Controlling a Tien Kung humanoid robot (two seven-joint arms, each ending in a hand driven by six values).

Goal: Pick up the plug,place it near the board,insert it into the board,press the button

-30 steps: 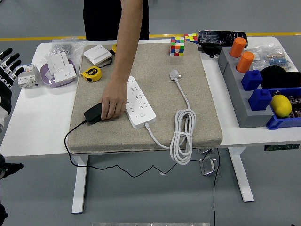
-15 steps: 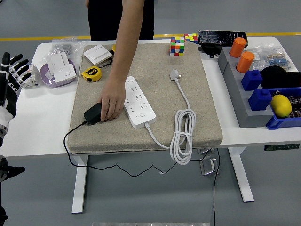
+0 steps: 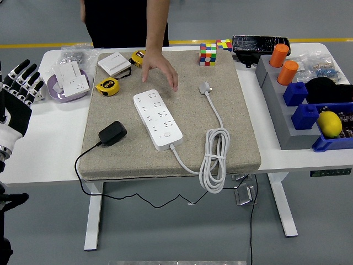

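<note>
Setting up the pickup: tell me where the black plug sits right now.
In the head view, the black plug lies on the left part of the beige mat, just left of the white power strip and apart from it.

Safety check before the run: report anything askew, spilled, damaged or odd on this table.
Nothing spilled or visibly damaged. The white power strip lies diagonally on the mat, and its coiled cord droops over the near edge. The black plug lies loose left of the strip, its thin cable trailing below the table. A person's hand hovers above the mat.
</note>
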